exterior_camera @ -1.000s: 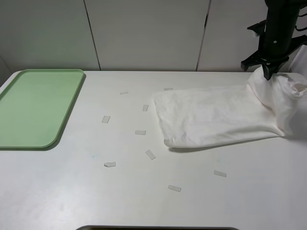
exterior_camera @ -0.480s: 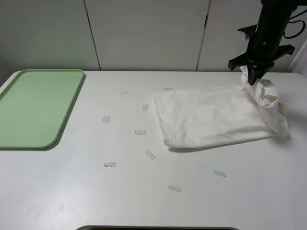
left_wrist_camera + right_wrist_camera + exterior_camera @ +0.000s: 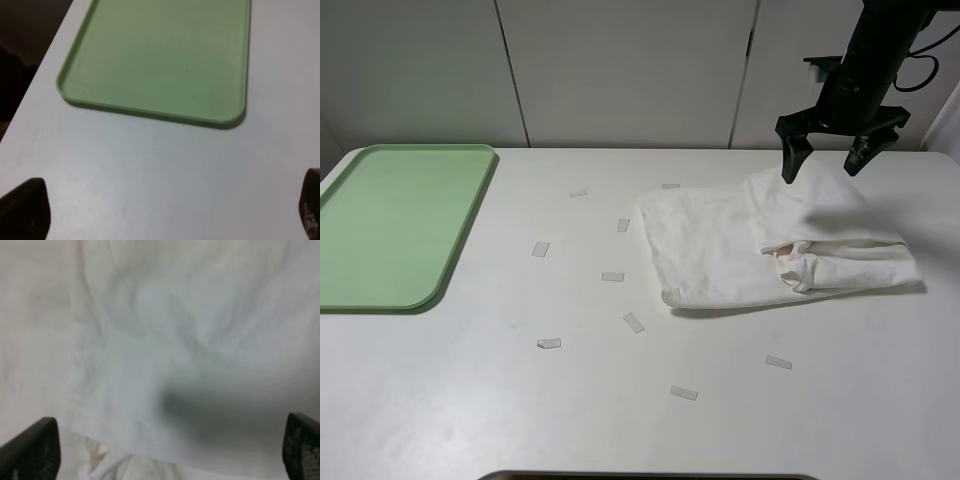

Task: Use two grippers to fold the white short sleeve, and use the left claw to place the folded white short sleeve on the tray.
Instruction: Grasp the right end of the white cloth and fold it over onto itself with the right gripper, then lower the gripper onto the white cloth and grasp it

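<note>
The white short sleeve (image 3: 720, 245) lies right of the table's middle, its right end folded back over itself in a loose flap (image 3: 810, 205). My right gripper (image 3: 823, 160) hangs open just above that flap, holding nothing. The right wrist view is filled with blurred white short sleeve fabric (image 3: 165, 340) below the spread right gripper (image 3: 165, 450). The pale green tray (image 3: 395, 225) lies empty at the far left. In the left wrist view, the left claw (image 3: 167, 215) stands open over bare table near the tray (image 3: 160, 55). The left arm does not show in the exterior high view.
Several small white tape strips (image 3: 613, 276) are scattered on the white table between tray and shirt and in front of the shirt. A dark edge (image 3: 650, 476) runs along the table's near side. A panelled wall stands behind.
My right gripper carried the shirt's right end up and leftward, then opened and let go. The fabric dropped as a flap over the shirt's right part.
</note>
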Available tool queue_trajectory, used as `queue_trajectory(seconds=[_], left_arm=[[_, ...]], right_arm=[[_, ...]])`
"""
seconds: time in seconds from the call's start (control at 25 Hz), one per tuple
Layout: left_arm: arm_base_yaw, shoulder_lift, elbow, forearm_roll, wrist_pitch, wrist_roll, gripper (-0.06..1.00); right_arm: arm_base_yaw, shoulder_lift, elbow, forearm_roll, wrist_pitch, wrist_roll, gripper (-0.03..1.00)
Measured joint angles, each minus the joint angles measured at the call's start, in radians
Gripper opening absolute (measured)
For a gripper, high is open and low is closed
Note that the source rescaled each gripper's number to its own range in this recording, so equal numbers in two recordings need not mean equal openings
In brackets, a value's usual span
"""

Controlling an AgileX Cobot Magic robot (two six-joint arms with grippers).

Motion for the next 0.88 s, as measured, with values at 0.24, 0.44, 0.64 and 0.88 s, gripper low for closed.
queue_trajectory(seconds=[0.24, 0.44, 0.64, 0.88], left_arm=[[0.000, 0.000, 0.000, 0.000, 0.000, 0.000, 1.00], [0.000, 0.000, 0.000, 0.000, 0.000, 0.000, 1.00], [0.000, 0.000, 0.000, 0.000, 0.000, 0.000, 1.00], [0.000, 0.000, 0.000, 0.000, 0.000, 0.000, 1.00]], right_arm=[[0.000, -0.001, 0.000, 0.017, 0.000, 0.020, 1.00], [0.001, -0.030, 0.000, 0.086, 0.000, 0.019, 1.00], [0.028, -0.056, 0.000, 0.095, 0.000, 0.014, 1.00], [0.112, -0.064, 0.000, 0.095, 0.000, 0.013, 1.00]])
